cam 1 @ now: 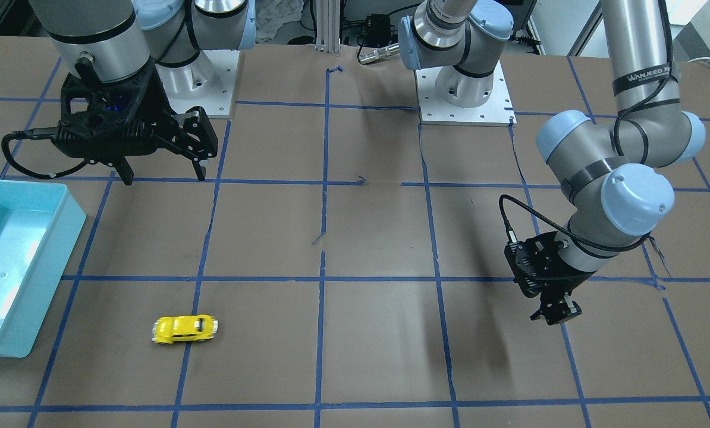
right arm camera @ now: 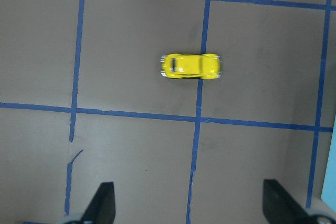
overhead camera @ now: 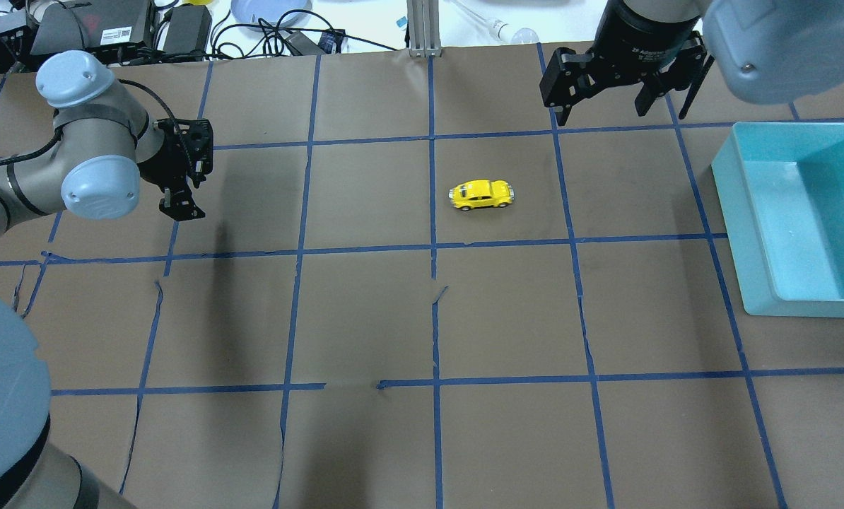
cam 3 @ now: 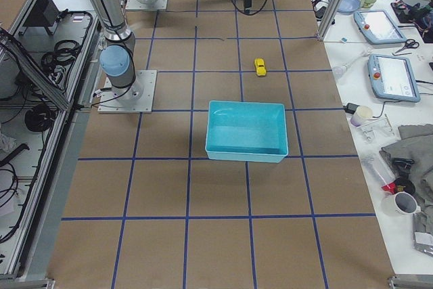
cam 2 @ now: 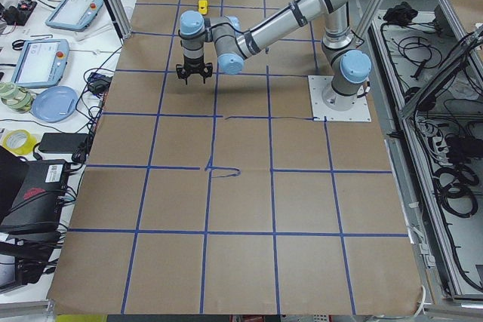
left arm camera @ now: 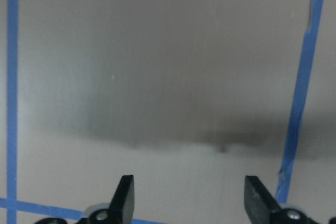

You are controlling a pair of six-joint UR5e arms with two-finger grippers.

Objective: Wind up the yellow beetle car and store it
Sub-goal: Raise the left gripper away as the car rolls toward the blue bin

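The yellow beetle car (overhead camera: 481,194) stands on its wheels on the brown paper table, alone and untouched. It also shows in the front view (cam 1: 184,329), the right wrist view (right arm camera: 190,66) and the right side view (cam 3: 260,66). My right gripper (overhead camera: 606,106) is open and empty. It hangs high above the table, beyond the car and towards the bin, and shows in the front view (cam 1: 163,176) and its own view (right arm camera: 190,205). My left gripper (overhead camera: 180,208) is open and empty, low over bare table far to the car's left, and shows in its wrist view (left arm camera: 190,198).
An empty teal bin (overhead camera: 729,205) sits at the table's right side, also seen in the front view (cam 1: 63,238) and the right side view (cam 3: 247,150). Blue tape lines grid the paper. Cables, tablets and plates lie beyond the far table edge.
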